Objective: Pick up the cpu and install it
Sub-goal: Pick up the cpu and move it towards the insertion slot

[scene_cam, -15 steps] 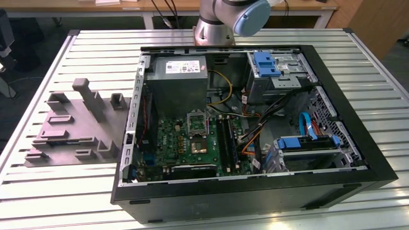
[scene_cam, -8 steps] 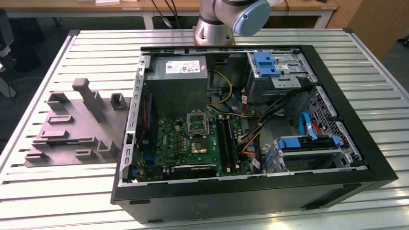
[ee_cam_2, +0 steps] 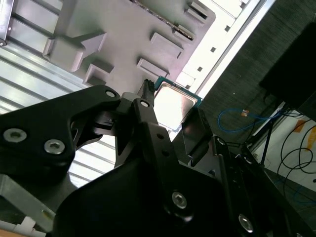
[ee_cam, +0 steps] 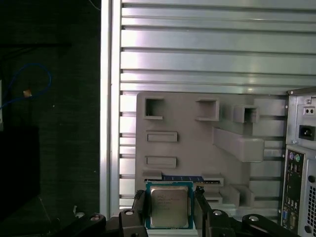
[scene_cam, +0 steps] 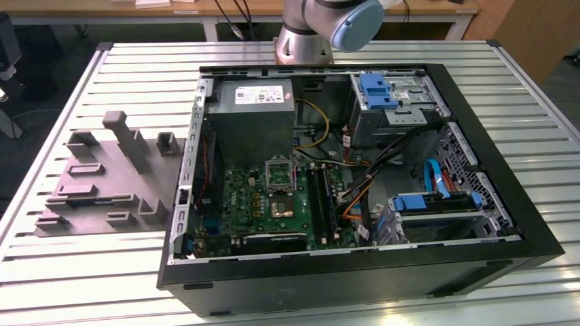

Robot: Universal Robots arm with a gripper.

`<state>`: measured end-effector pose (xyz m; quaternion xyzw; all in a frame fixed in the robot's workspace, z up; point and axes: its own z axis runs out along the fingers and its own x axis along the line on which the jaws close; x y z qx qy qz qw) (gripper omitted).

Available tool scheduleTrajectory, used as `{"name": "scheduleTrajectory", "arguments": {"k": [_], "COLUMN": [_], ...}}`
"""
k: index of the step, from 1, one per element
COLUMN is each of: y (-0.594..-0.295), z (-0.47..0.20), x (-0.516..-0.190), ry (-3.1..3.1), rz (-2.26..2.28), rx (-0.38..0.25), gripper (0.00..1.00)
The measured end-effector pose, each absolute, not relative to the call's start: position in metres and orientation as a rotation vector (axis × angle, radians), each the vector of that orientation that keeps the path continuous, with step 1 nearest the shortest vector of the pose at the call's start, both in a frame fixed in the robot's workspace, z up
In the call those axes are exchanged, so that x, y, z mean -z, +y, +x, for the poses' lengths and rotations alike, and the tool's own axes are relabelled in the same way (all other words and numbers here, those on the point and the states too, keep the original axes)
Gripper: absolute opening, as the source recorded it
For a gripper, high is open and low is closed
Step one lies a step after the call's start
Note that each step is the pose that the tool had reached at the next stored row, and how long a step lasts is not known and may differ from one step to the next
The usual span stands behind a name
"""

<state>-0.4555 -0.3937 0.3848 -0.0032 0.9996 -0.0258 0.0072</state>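
Black fingers point(ee_cam: 139, 203) of the tool point(ee_cam: 169, 203) press against two opposite edges of the cpu point(ee_cam: 169, 207), pinching it between them in both wrist views. The chip's silvery metal top, framed by a pale green rim, faces the first wrist camera. Behind the held cpu lies the grey moulded tray point(ee_cam: 197, 148), resting on the slatted aluminium bench point(ee_cam: 207, 64). In the exterior view the tray point(scene_cam: 100, 183) sits on the exterior view's left of the frame, just beside the open black computer case point(scene_cam: 490, 224). The silver-framed motherboard socket point(scene_cam: 279, 171) stands open near the middle. The arm point(scene_cam: 317, 27) rises at upper centre.
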Motion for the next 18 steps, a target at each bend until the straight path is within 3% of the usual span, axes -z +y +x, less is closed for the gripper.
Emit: {"name": "scheduleTrajectory", "arguments": {"k": [18], "y": [-0.3937], "z": [-0.4497], "x": [-0.3848], "ry": [3.126], "rz": [-0.010], "rx": [0.081], "gripper": [0.47]}}
